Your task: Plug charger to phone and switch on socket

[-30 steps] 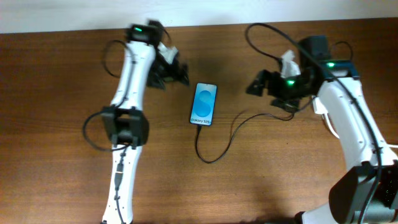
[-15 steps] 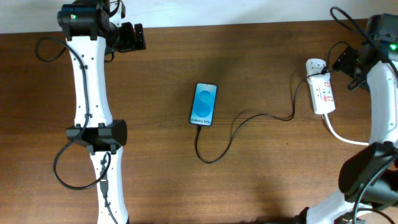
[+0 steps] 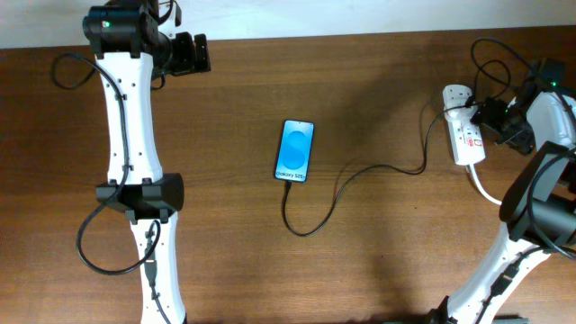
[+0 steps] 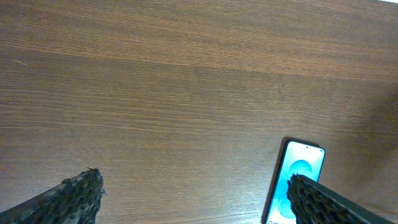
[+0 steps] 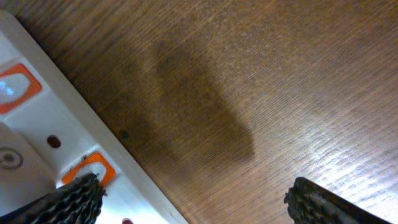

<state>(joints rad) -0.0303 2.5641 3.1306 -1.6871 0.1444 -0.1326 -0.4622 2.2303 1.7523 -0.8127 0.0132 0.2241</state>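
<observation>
The phone (image 3: 296, 150) lies flat mid-table with its blue screen up, and its top shows in the left wrist view (image 4: 298, 185). The charger's thin black cable (image 3: 360, 168) runs from the phone's near edge, loops, and reaches the white adapter (image 3: 454, 94) at the far end of the socket strip (image 3: 467, 137). My right gripper (image 3: 490, 119) is open just right of the strip. Its wrist view (image 5: 196, 199) shows the strip's white body (image 5: 43, 130) with orange-red switches (image 5: 94, 165) beside the left finger. My left gripper (image 3: 192, 54) is open and empty at the far left, its wrist view (image 4: 193, 199) over bare wood.
The strip's thick white cord (image 3: 490, 195) trails toward the near right edge. The robot's own black cables loop by the left arm (image 3: 67, 72) and above the right arm (image 3: 490, 54). A pale wall edge runs along the table's far side.
Over the second the left arm drew back from the phone to the far left corner. The right arm swung out to the right, then came in beside the socket strip.
</observation>
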